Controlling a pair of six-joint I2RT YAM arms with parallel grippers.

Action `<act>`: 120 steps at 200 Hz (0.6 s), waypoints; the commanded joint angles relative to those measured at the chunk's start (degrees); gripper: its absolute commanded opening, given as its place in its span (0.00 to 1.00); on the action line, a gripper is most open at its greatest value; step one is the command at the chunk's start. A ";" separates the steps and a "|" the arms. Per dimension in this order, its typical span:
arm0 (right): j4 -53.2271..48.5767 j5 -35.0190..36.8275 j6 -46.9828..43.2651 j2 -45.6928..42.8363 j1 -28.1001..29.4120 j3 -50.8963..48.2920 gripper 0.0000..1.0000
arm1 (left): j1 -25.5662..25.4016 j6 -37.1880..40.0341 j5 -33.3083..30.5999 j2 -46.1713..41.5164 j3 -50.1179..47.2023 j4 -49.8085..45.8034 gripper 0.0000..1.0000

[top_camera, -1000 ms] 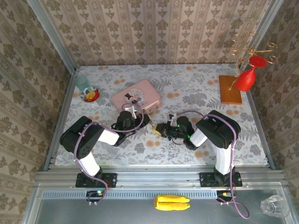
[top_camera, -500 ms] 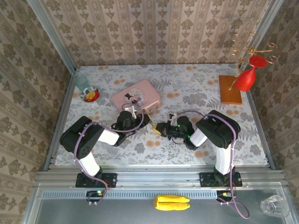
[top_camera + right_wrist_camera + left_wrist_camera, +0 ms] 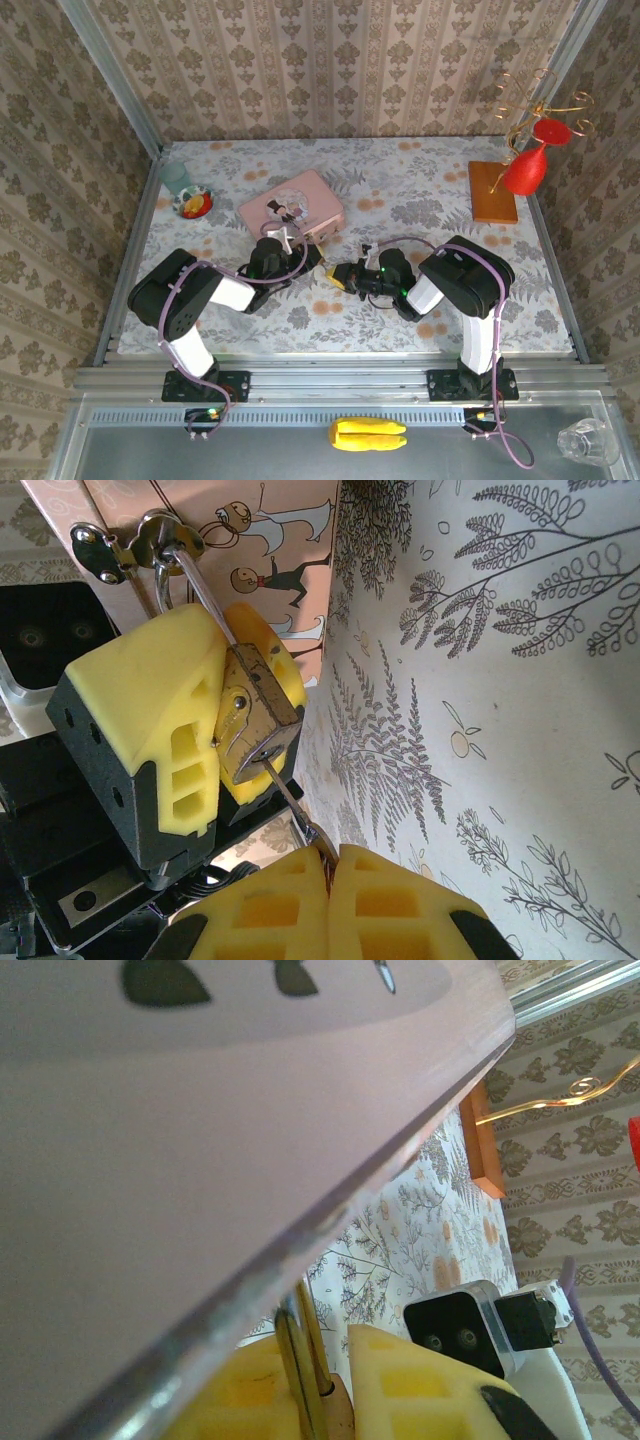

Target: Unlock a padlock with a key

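The small brass padlock (image 3: 255, 715) hangs by its silvery shackle (image 3: 190, 572) from the hasp (image 3: 150, 540) of the pink tin (image 3: 290, 207). My left gripper (image 3: 308, 257) is shut on the padlock's body, one yellow pad (image 3: 150, 705) on each side. In the left wrist view the shackle (image 3: 298, 1360) rises between the pads of the left gripper (image 3: 325, 1400), under the tin's pink wall (image 3: 200, 1160). The key (image 3: 290, 800) sits with its tip in the keyhole. My right gripper (image 3: 330, 865) (image 3: 338, 276) is shut on its head, just right of the left gripper.
A wooden base with a wire rack and a red glass (image 3: 525, 165) stands at the back right. A small cup (image 3: 175, 178) and a dish (image 3: 193, 204) sit at the back left. The pink tin lies on the flowered table (image 3: 420, 200) between them.
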 commanded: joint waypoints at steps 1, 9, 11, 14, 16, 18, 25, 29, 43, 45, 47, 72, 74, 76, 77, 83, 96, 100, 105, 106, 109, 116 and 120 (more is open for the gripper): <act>2.10 -0.72 0.78 0.21 -0.35 -0.15 0.00 | -0.01 -2.66 2.60 -1.10 0.76 10.69 0.01; 2.10 -0.73 0.85 0.28 -0.35 -0.09 0.00 | 0.07 -2.85 2.60 -1.05 0.75 10.79 0.01; 2.04 -0.77 0.88 0.20 -0.35 -0.08 0.00 | 0.08 -2.89 2.60 -1.05 0.68 10.87 0.01; 2.06 -0.73 0.89 0.28 -0.35 -0.01 0.00 | 0.07 -2.90 2.62 -1.05 0.66 10.99 0.01; 2.09 -0.79 0.93 0.27 -0.33 -0.04 0.00 | 0.05 -2.90 2.60 -1.05 0.66 11.03 0.01; 2.10 -0.83 0.97 0.29 -0.35 -0.04 0.00 | 0.09 -2.90 2.66 -1.05 0.72 11.01 0.01; 2.14 -0.81 1.09 0.34 -0.35 0.06 0.00 | 0.00 -2.90 2.69 -1.13 0.66 11.00 0.01; 2.19 -0.81 1.14 0.33 -0.35 0.13 0.00 | -0.01 -2.88 2.69 -1.22 0.66 10.98 0.01; 2.19 -0.84 1.31 0.18 -0.35 0.26 0.00 | 0.03 -2.90 2.82 -1.32 0.66 11.09 0.01; 2.19 -0.82 1.32 0.18 -0.35 0.29 0.00 | 0.00 -2.90 2.85 -1.36 0.68 11.07 0.01; 2.20 -0.88 1.33 0.18 -0.35 0.30 0.00 | -0.01 -2.90 2.86 -1.39 0.66 11.09 0.01; 2.28 -0.98 1.57 0.21 -0.35 0.57 0.00 | -0.01 -2.90 2.86 -1.25 0.66 11.24 0.01; 2.28 -0.98 1.59 0.25 -0.35 0.59 0.00 | -0.01 -2.90 2.86 -1.28 0.59 11.31 0.01; 2.28 -0.98 1.59 0.20 -0.35 0.57 0.00 | -0.01 -2.90 2.86 -1.24 0.58 11.33 0.01; 2.24 -0.98 1.59 0.19 -0.35 0.62 0.00 | -0.01 -2.90 2.86 -1.24 0.57 11.33 0.01; 2.25 -0.98 1.64 0.17 -0.35 0.69 0.00 | -0.01 -2.90 2.78 -1.26 0.57 11.38 0.01; 2.29 -0.98 1.68 -0.07 -0.36 0.66 0.00 | 0.07 -2.90 2.77 -1.23 0.53 11.52 0.01; 2.28 -1.05 1.66 -0.08 -0.36 0.66 0.00 | 0.07 -2.90 2.77 -1.17 0.49 11.55 0.01; 2.23 -0.99 1.68 -0.16 -0.35 0.66 0.00 | 0.08 -2.90 2.77 -1.10 0.49 11.59 0.01; 2.26 -0.99 1.68 -0.16 -0.35 0.66 0.00 | 0.08 -2.90 2.77 -1.08 0.49 11.59 0.01; 2.28 -1.04 1.64 -0.13 -0.33 0.60 0.00 | 0.08 -2.90 2.84 -0.99 0.51 11.72 0.01; 2.24 -1.00 1.76 -0.21 -0.35 0.54 0.00 | 0.21 -2.98 2.94 -0.76 0.41 12.13 0.01; 2.26 -1.00 1.70 -0.25 -0.35 0.50 0.00 | 0.33 -3.11 3.03 -0.47 0.33 12.60 0.01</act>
